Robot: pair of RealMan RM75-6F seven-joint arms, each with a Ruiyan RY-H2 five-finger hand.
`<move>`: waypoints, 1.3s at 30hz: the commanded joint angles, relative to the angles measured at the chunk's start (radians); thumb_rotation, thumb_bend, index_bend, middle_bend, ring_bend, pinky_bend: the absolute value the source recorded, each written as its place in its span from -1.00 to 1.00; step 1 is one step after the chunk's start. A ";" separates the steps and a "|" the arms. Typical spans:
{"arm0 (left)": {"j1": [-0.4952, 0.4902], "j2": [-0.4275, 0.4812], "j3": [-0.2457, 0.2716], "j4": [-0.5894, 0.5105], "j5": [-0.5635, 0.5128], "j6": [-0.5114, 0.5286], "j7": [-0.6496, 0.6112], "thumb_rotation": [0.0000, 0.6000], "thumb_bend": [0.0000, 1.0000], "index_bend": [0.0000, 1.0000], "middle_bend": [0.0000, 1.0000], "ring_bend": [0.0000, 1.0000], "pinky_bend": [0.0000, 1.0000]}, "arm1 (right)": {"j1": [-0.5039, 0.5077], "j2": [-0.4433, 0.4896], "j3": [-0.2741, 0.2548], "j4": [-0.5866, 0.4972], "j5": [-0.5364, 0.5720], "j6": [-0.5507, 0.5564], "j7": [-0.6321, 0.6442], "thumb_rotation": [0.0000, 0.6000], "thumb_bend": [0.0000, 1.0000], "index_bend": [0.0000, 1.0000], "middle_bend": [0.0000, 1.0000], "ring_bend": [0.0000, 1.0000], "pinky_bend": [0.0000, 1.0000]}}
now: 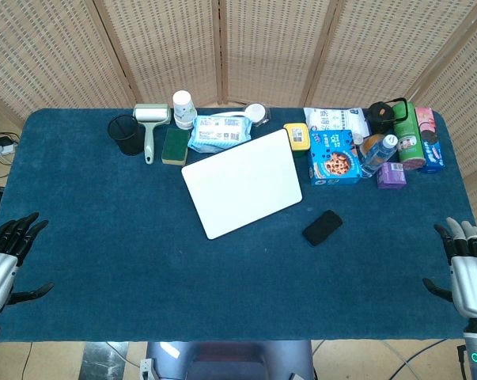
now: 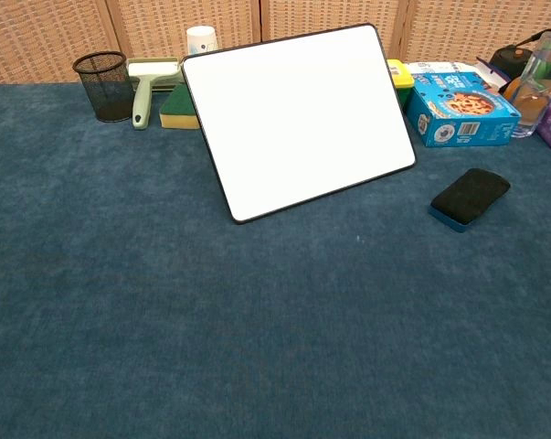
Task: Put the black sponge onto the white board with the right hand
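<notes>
The black sponge (image 1: 323,227) (image 2: 471,196) lies flat on the blue tablecloth, just right of the white board (image 1: 242,182) (image 2: 298,114) and apart from it. The board stands tilted in the middle of the table with nothing on it. My right hand (image 1: 467,265) hovers at the table's right edge, fingers spread, holding nothing, well right of the sponge. At the left edge my left hand (image 1: 7,253) is likewise spread and empty. Neither hand appears in the chest view.
Along the back edge stand a black mesh cup (image 1: 127,134), a lint roller (image 1: 150,127), a green-yellow sponge (image 1: 175,146), a wipes pack (image 1: 218,131), a blue cookie box (image 1: 334,157), a water bottle (image 1: 378,154), a green can (image 1: 408,134) and a purple box (image 1: 391,175).
</notes>
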 commanded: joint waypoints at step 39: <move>-0.001 -0.009 -0.020 -0.015 -0.054 -0.013 0.033 1.00 -0.72 -1.00 -1.00 -1.00 -0.94 | 0.553 -0.424 -0.039 0.757 -0.267 -0.519 0.388 1.00 -1.00 -0.60 -0.69 -0.78 -0.56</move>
